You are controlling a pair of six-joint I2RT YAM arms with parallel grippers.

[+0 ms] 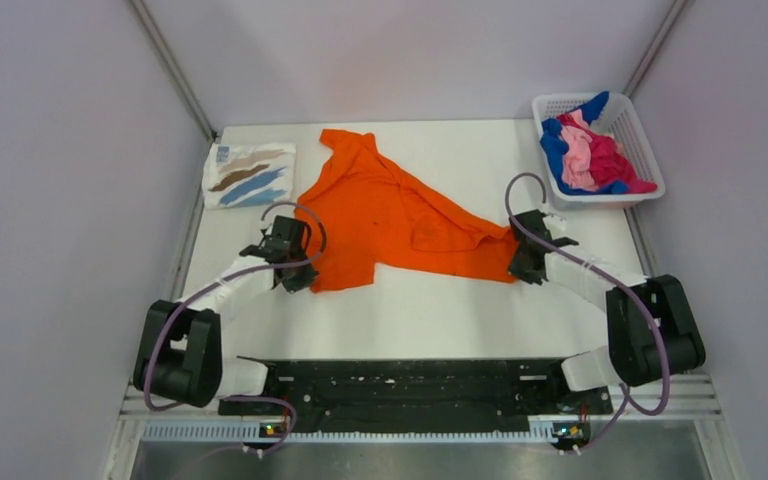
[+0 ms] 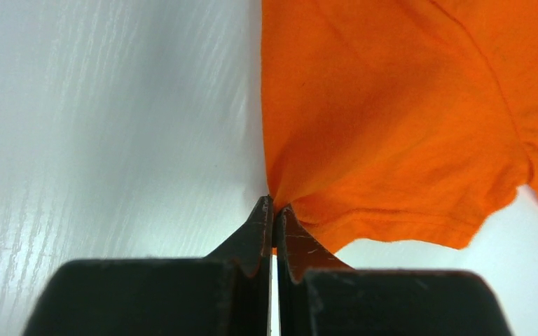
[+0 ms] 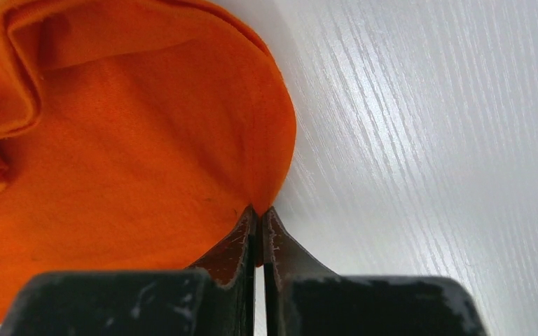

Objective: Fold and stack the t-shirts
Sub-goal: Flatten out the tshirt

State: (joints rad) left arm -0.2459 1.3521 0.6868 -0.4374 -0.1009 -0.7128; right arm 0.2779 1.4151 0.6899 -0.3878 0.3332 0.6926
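Observation:
A bright orange t-shirt (image 1: 390, 210) lies rumpled across the middle of the table. My left gripper (image 1: 301, 268) is shut on its near left corner; in the left wrist view the orange cloth (image 2: 392, 119) is pinched between the closed jaws of that gripper (image 2: 274, 204). My right gripper (image 1: 516, 262) is shut on the shirt's right edge, where the orange fabric (image 3: 126, 161) bunches into the closed jaws of the gripper (image 3: 258, 210). A folded white t-shirt with brown and blue streaks (image 1: 249, 173) rests at the back left. Blue, pink and magenta t-shirts (image 1: 590, 155) are heaped in the basket.
The white lattice basket (image 1: 642, 140) stands at the back right corner of the table. Grey walls close in on both sides. The black arm mount (image 1: 410, 385) runs along the near edge.

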